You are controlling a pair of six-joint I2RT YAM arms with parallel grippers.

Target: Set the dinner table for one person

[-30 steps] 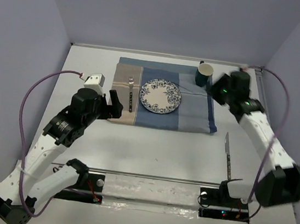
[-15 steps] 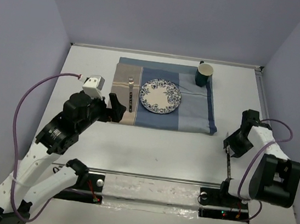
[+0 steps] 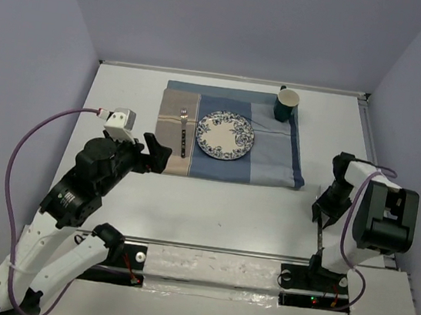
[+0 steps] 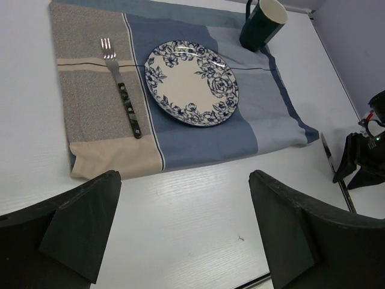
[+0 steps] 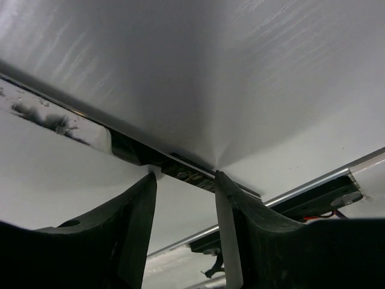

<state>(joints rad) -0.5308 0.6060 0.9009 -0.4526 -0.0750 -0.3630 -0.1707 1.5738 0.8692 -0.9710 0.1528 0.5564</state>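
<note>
- Large matte white rectangular tabletop: frame centre, flat, longer span left-right; near edge hidden by arm bases.
- Thin silver knife: lower right, middle covered by right gripper, whose jaws are half-parted and empty.
- Left gripper: spread wide, empty.

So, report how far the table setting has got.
Done: fork, plate and mug sit on the mat. In hand: the right gripper is down over the knife on the dinner table; grip unclear. To do: moving the knife beside the plate.
</note>
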